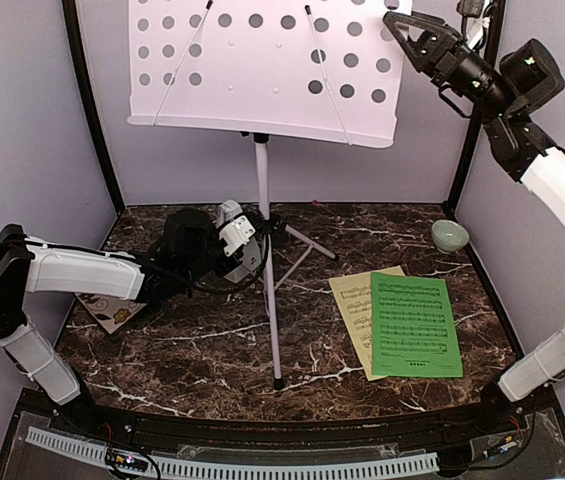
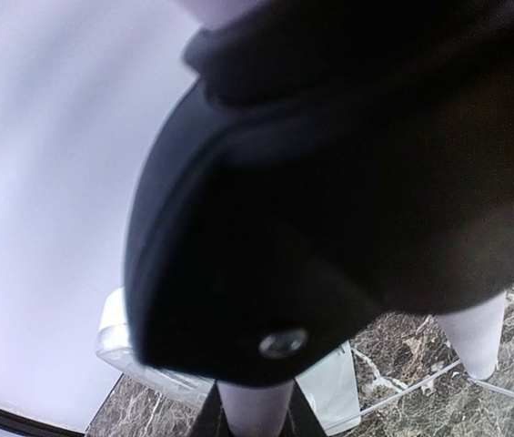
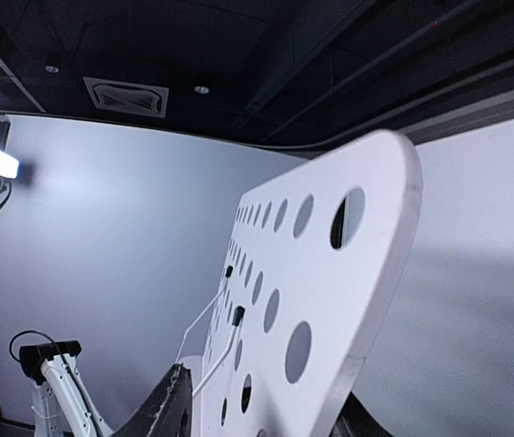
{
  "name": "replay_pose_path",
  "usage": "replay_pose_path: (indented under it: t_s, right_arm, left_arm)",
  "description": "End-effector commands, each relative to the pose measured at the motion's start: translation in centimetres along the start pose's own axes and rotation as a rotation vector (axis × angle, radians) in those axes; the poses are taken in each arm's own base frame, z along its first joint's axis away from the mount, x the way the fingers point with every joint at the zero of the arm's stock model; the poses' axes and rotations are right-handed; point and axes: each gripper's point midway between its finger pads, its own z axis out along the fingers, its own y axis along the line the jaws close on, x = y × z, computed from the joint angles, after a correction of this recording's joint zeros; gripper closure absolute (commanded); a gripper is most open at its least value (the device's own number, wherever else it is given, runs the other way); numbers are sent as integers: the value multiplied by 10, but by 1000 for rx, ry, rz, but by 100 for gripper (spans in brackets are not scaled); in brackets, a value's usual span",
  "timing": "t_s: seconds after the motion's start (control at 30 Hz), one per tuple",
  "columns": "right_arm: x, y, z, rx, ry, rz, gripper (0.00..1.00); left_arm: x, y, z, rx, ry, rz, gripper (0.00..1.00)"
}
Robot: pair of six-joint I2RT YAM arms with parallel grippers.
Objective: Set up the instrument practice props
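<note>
The white tripod music stand [image 1: 265, 290] is upright at the middle of the table, its perforated desk [image 1: 262, 70] high at the back. My left gripper [image 1: 252, 250] reaches in low and is shut on one of the stand's legs [image 2: 252, 414], just under the black hub. The light-grey metronome [image 1: 234, 228] sits right behind it, half hidden [image 2: 334, 396]. My right gripper [image 1: 402, 28] is at the desk's upper right corner; its jaws are open on both sides of the desk's edge [image 3: 320, 273]. The green sheet [image 1: 414, 325] lies flat on the pale-yellow sheet [image 1: 352, 305] at the right.
A small pale-green bowl [image 1: 449, 235] is at the back right corner. A floral tile [image 1: 112, 312] lies partly under my left arm. The stand's thin legs [image 1: 307, 240] spread across the marble top [image 1: 192, 350]. Grey walls close in on three sides.
</note>
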Motion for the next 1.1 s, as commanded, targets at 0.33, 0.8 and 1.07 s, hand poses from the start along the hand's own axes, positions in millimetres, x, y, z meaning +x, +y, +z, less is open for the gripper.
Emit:
replay_pose_path:
  t_s: [0.33,0.8,1.07]
  right_arm:
    - [-49,18,-23,119,-45,-29,9]
    - [-35,2,-55,361,80,141,0]
    - [-23,4,-66,389,109,152,0]
  left_arm:
    - [5,-16,2,-10,73,-64,97]
    - [16,-20,7,-74,206,-209,97]
    - [10,-27,26,-66,205,-204,98]
